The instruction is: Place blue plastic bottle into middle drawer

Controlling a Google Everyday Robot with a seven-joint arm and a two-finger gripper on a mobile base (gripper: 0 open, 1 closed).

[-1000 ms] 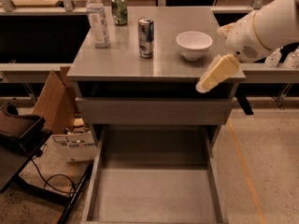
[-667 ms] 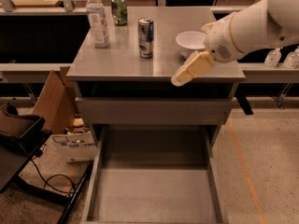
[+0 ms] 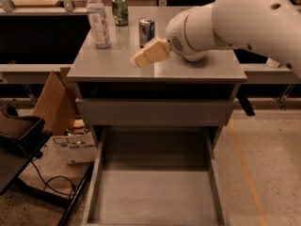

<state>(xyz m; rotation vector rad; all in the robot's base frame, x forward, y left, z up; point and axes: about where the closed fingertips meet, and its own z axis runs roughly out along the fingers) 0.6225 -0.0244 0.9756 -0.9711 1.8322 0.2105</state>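
Blue plastic bottle (image 3: 98, 19) stands upright at the left edge of the table (image 3: 197, 68), white cap on. A green can (image 3: 120, 9) is just to its right and a blue-and-silver can (image 3: 146, 31) stands farther right. Tool (image 3: 149, 53) hangs over the table top just in front of the blue-and-silver can, apart from the bottle; its opening cannot be told, and nothing shows in it. Middle drawer (image 3: 155, 197) is pulled out below, its floor bare.
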